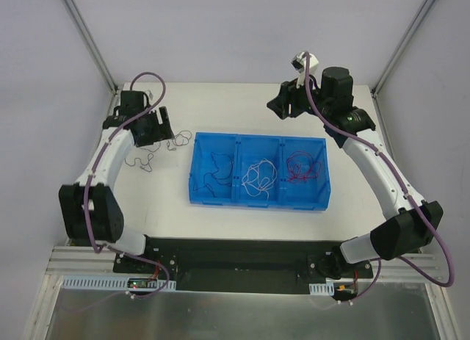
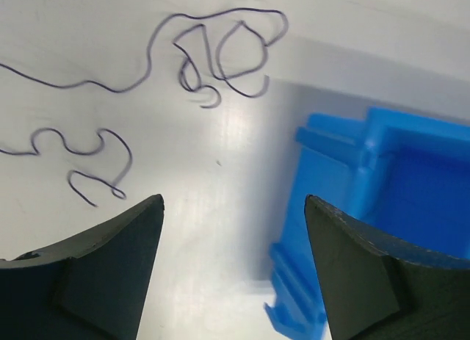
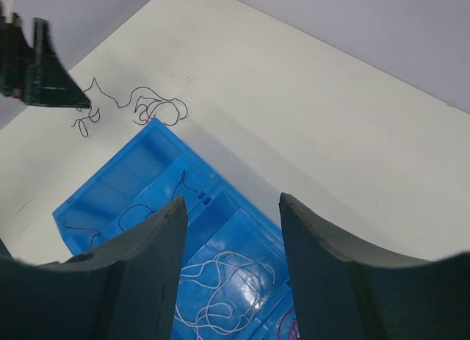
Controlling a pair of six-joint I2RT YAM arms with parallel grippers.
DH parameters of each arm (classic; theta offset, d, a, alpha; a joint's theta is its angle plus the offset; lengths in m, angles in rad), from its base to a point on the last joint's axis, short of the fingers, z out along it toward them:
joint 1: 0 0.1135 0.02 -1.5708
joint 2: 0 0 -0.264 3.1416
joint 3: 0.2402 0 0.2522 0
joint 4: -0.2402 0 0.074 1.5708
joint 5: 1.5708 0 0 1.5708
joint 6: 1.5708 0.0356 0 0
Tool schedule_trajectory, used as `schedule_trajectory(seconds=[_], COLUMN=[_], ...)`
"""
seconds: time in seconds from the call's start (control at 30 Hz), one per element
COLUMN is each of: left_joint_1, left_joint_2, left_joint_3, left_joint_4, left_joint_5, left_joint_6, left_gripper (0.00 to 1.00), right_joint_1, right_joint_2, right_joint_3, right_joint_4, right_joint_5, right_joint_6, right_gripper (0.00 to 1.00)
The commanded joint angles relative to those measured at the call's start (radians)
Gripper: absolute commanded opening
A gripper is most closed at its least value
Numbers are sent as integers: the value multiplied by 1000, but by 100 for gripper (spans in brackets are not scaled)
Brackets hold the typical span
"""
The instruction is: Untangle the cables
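Note:
A loose dark purple cable (image 1: 150,156) (image 2: 220,53) (image 3: 158,109) lies curled on the white table, left of the blue tray (image 1: 257,137). The tray's left compartment holds another dark cable (image 1: 217,171) (image 3: 125,215), the middle one white cables (image 1: 257,178) (image 3: 228,288), the right one red cables (image 1: 303,167). My left gripper (image 1: 158,127) (image 2: 233,200) hovers open over bare table between the loose cable and the tray's corner (image 2: 352,178), holding nothing. My right gripper (image 1: 290,105) (image 3: 231,200) hangs open and empty, high beyond the tray's far right edge.
The table's back and side edges meet grey walls and metal frame posts (image 1: 92,39). Thick purple hoses (image 1: 99,171) run along both arms. In the right wrist view the left gripper's dark fingers (image 3: 44,83) show at the far left.

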Motion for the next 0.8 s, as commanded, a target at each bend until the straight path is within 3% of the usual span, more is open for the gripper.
schedule_trajectory(seconds=[0.0, 0.13, 0.4, 0.53, 0.6, 0.77], left_joint_1=[-2, -2, -2, -2, -2, -2], left_joint_2=[229, 389, 452, 449, 428, 349], left_joint_3=[155, 224, 201, 183, 176, 132], left_joint_4=[-117, -188, -177, -177, -175, -166], left_joint_5=[-173, -308, -367, -377, -403, -473], left_joint_6=[173, 204, 221, 226, 226, 209], left_gripper=[75, 70, 58, 26, 3, 0], right_joint_1=[-4, -7, -9, -9, -9, -12], right_joint_2=[-13, -1, 58, 45, 30, -4], right_joint_3=[1, 6, 46, 41, 32, 13], right_joint_4=[51, 48, 45, 30, 25, 19], right_joint_5=[-38, -34, -77, -62, -48, -28], right_joint_6=[6, 1, 25, 9, -3, -26], right_gripper=[56, 56, 55, 55, 55, 55])
